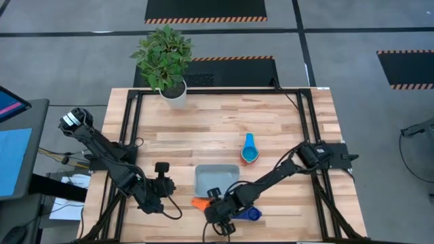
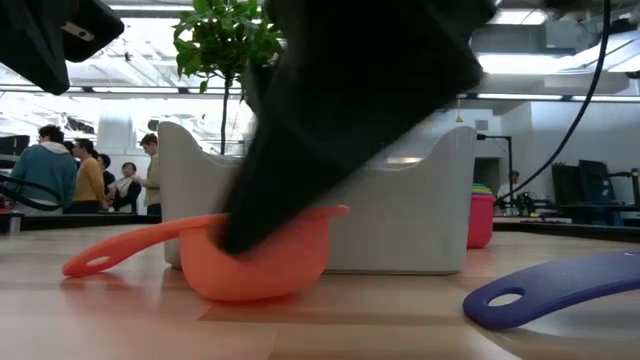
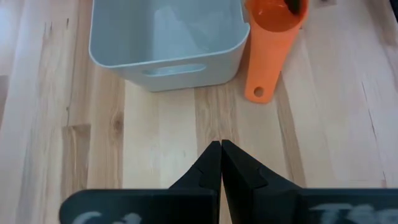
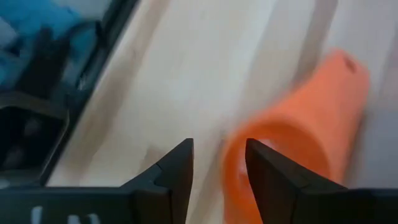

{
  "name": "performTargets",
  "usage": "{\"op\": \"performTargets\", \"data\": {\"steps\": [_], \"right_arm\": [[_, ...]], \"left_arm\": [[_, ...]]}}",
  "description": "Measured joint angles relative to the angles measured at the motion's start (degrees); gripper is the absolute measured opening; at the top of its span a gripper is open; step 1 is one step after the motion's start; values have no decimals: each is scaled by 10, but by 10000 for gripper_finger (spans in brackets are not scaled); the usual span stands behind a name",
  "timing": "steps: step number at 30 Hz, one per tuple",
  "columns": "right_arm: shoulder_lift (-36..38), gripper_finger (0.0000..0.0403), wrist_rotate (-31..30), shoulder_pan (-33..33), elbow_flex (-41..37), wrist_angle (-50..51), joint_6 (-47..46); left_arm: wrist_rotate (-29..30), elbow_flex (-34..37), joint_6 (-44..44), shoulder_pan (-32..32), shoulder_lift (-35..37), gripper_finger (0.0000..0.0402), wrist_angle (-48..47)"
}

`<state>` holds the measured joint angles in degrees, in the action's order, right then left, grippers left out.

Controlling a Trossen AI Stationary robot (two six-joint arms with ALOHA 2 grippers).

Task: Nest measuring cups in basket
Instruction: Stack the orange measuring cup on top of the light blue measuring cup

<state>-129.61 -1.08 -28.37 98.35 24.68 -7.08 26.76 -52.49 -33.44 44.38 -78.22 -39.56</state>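
Wooden table [image 1: 203, 135], basket [image 1: 217, 177], cups [image 1: 249, 149], plant pot [image 1: 174, 95]

Measuring cups: one orange [image 1: 199, 202], one dark blue [image 1: 253, 214], one light blue [image 1: 249, 150] nested in a red one. One basket [image 1: 217, 177], one potted plant [image 1: 165, 61].

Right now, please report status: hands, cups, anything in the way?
Right hand open at orange cup, beside basket. Left hand shut, waiting. Basket empty; dark blue cup near, nested cups farther off. Nothing blocking.
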Motion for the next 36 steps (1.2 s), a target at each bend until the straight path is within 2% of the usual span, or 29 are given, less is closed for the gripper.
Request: {"op": "performTargets", "data": {"steps": [10, 20, 27, 29, 36], "right_arm": [[-1, 138, -2, 0, -1, 9, 0], [-1, 83, -4, 0, -1, 19, -30], [1, 16, -8, 0, -1, 15, -48], [1, 13, -6, -2, 1, 11, -49], [-1, 8, 31, -26, 87, 77, -51]], "left_arm": [[0, 0, -3, 0, 0, 0, 2], [0, 0, -3, 0, 0, 0, 4], [0, 0, -9, 0, 0, 0, 4], [0, 0, -9, 0, 0, 0, 4], [0, 0, -9, 0, 0, 0, 4]]}}
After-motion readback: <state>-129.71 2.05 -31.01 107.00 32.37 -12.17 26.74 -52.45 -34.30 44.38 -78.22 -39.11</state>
